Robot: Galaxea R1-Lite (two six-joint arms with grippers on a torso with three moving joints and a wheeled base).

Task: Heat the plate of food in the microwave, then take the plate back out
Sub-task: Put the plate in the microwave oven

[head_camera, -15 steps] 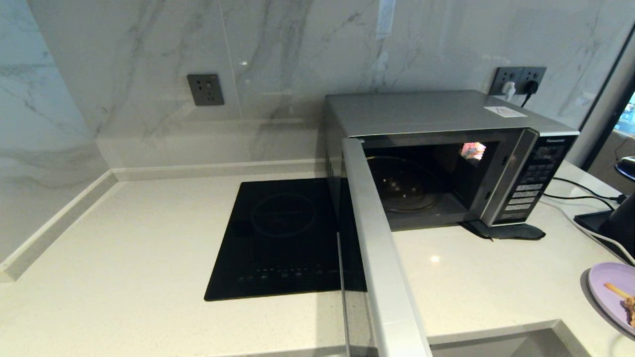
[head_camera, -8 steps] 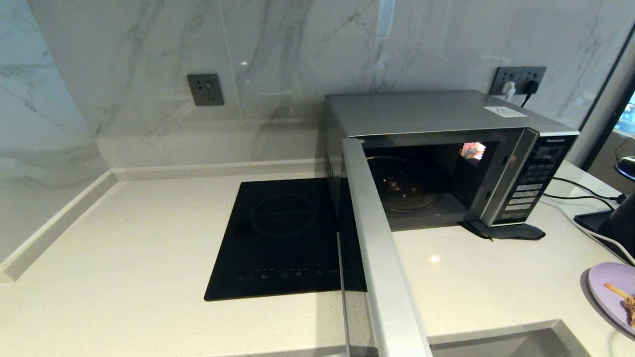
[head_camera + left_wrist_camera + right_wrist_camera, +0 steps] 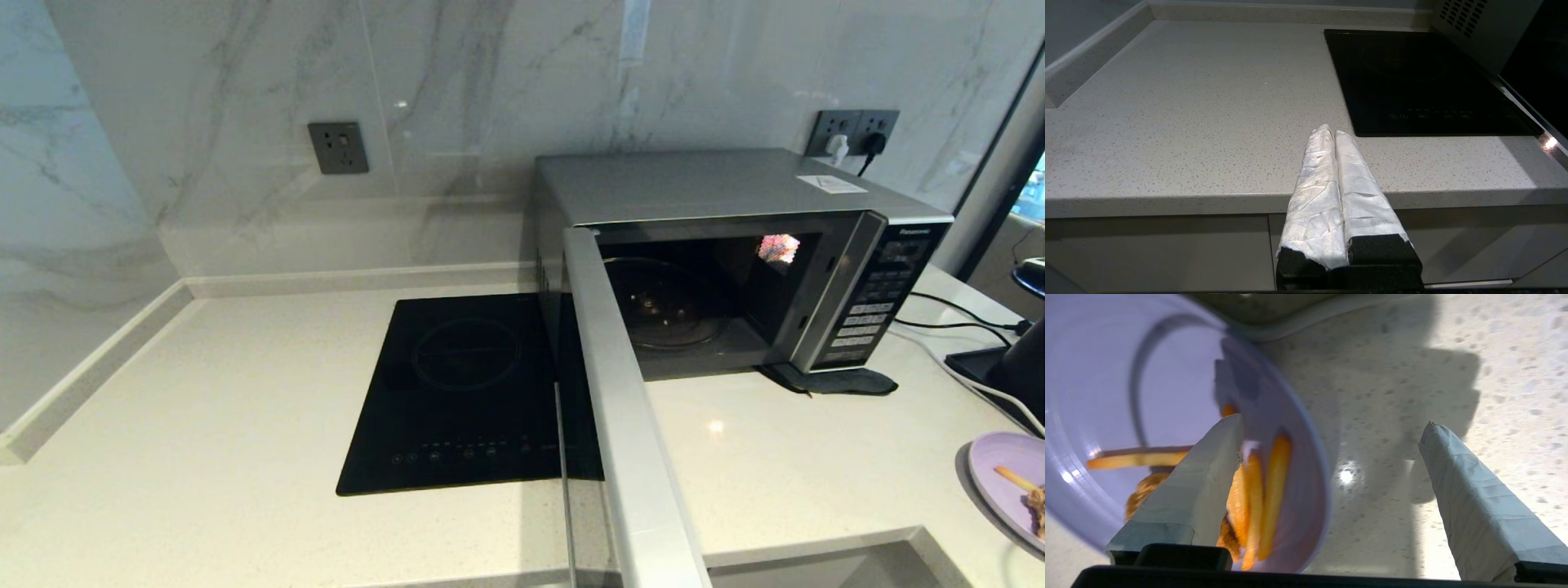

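The silver microwave stands at the back right of the counter. Its door is swung wide open toward me, and the glass turntable inside is bare. The lavender plate of food lies on the counter at the far right edge of the head view. In the right wrist view my right gripper is open and straddles the plate's rim. One finger hangs over the golden fries, the other over bare counter. My left gripper is shut and empty, parked by the counter's front edge.
A flat black induction cooktop is set into the counter left of the microwave. Cables and a black device sit right of it. A sink rim runs along the front right, close to the plate.
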